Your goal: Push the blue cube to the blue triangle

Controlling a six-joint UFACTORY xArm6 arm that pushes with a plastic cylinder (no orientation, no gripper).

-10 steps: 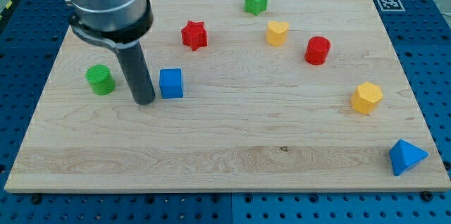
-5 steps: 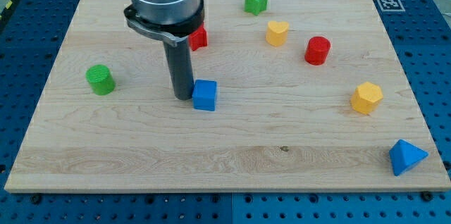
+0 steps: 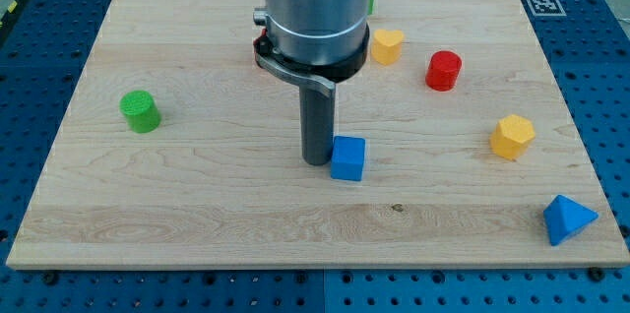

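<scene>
Our tip (image 3: pixel 316 160) rests on the board (image 3: pixel 197 205) near its middle, touching the left side of the blue cube (image 3: pixel 347 158); we have no jaws, so nothing is held, only pressed against. The blue triangle (image 3: pixel 567 219) sits at the board's bottom right corner, well apart from the cube. We also see 1 green cylinder (image 3: pixel 140 111) at the left, a yellow heart (image 3: pixel 387 45), a red cylinder (image 3: pixel 444 70) and a yellow block (image 3: pixel 513 137) at the right.
</scene>
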